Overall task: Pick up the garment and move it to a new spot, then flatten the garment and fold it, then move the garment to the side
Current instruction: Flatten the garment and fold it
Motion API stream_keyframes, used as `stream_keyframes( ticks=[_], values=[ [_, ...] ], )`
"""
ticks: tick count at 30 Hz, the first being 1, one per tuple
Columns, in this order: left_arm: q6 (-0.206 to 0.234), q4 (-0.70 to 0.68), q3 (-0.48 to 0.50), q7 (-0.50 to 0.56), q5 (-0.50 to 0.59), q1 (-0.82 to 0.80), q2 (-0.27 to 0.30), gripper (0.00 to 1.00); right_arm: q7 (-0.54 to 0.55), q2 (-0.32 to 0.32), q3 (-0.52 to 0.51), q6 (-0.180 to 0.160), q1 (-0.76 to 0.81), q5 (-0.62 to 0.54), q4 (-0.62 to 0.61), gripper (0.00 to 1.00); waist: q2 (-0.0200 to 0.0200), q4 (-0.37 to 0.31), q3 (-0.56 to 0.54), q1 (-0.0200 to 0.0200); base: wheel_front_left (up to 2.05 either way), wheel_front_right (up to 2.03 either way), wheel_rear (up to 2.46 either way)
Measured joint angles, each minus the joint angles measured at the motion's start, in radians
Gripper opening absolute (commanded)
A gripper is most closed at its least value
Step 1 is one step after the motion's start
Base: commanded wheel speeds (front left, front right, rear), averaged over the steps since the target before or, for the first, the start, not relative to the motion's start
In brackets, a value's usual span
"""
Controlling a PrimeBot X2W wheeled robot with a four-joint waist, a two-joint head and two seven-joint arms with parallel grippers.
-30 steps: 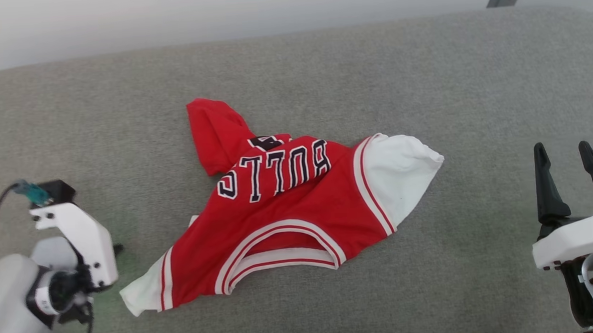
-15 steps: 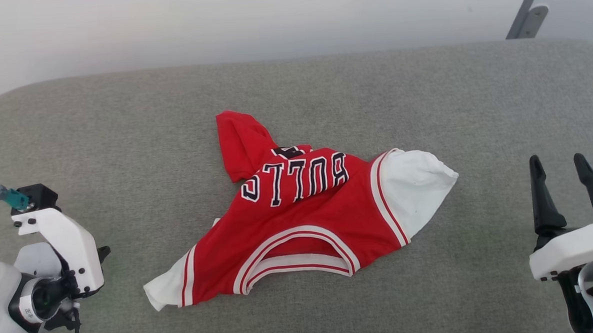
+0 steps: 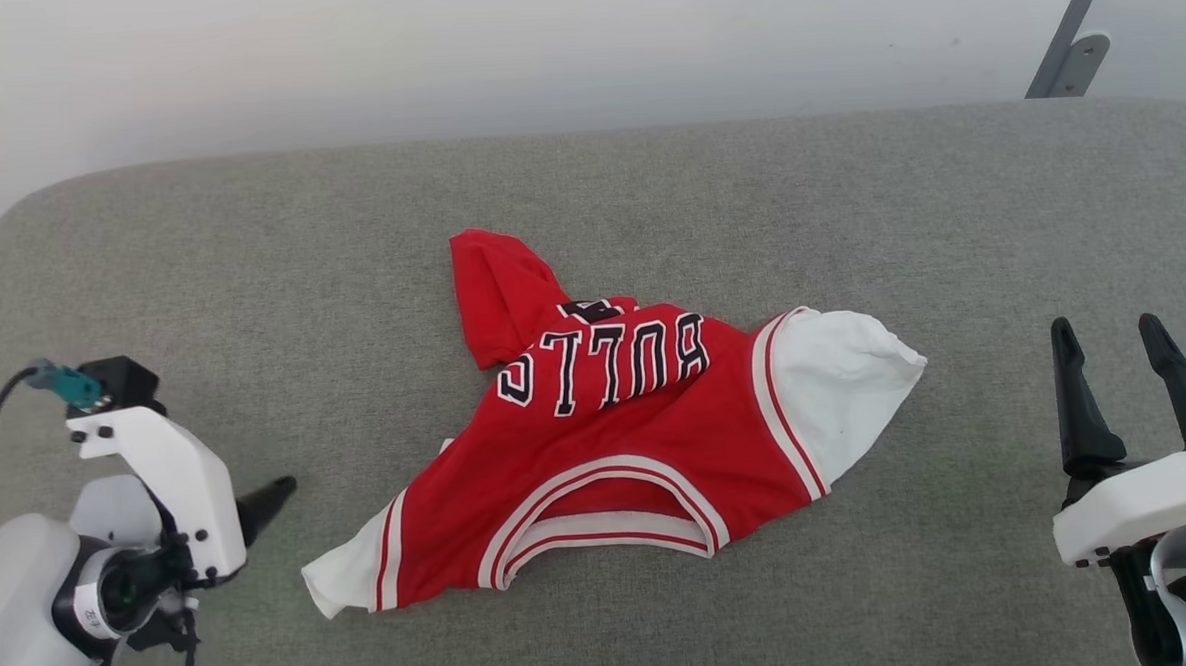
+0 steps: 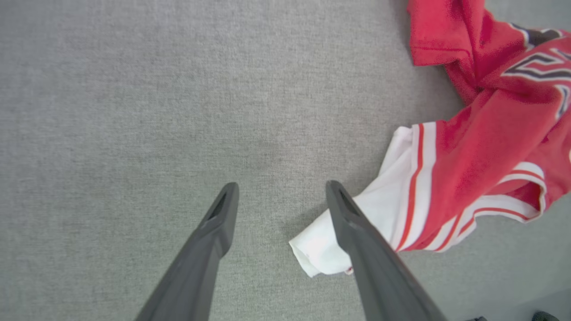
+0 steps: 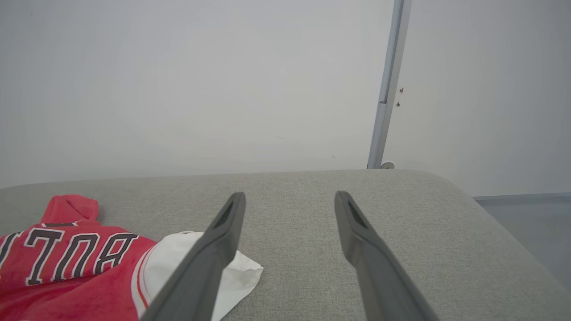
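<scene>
While the left tool (image 4: 281, 196) and the right tool (image 3: 1105, 329) both stand spread and empty, the garment (image 3: 608, 442) lies crumpled on the tabletop (image 3: 251, 288) between them, one white sleeve (image 4: 383, 196) just beside the left tool's tip.

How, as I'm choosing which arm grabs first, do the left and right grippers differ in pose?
The left gripper looks down on the grey cushion beside the garment's nearer white sleeve; the right gripper points level along the cushion toward the wall. The left gripper sits close to that sleeve; the right gripper stands clear of the other sleeve. Both are open and empty.
</scene>
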Motion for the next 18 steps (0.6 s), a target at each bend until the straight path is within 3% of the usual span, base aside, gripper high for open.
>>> stream_keyframes(
  ticks=[11, 18],
  values=[
    [0.06, -0.08, -0.052, 0.151, -0.041, 0.014, -0.015, 1.0, 0.009, -0.003, -0.002, 0.0, 0.0, 0.0, -0.01, 1.0, 0.0, -0.001, -0.001, 0.0, 0.0, 0.0, 0.0],
    [0.082, -0.08, -0.104, 0.151, 0.008, 0.039, -0.026, 1.0, 0.018, -0.008, -0.003, 0.0, -0.001, 0.009, -0.024, 1.0, 0.0, -0.005, 0.022, 0.0, 0.0, 0.0, 0.0]
  ],
)
